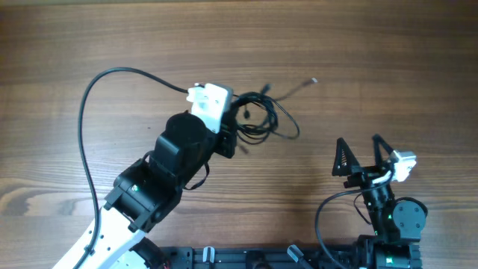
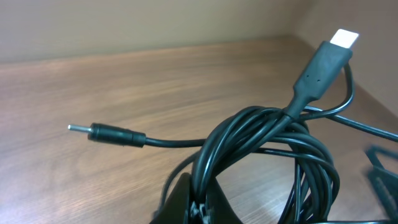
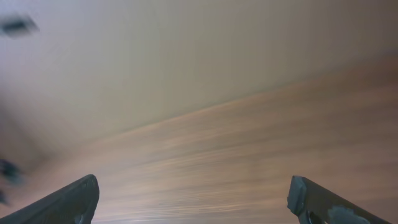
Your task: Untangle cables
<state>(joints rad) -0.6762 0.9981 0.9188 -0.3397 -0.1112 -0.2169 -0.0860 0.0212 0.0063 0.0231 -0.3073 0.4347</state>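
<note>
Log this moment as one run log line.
left gripper: shut on cables | right gripper: open, empty, away from cables | cables: bunched, looped | untangling: not yet done

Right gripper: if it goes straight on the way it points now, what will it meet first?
Probably only the bare table. The open right gripper faces plain wood in its wrist view, and the cables lie off to its left, outside that line. Its downward tilt is unclear.
</note>
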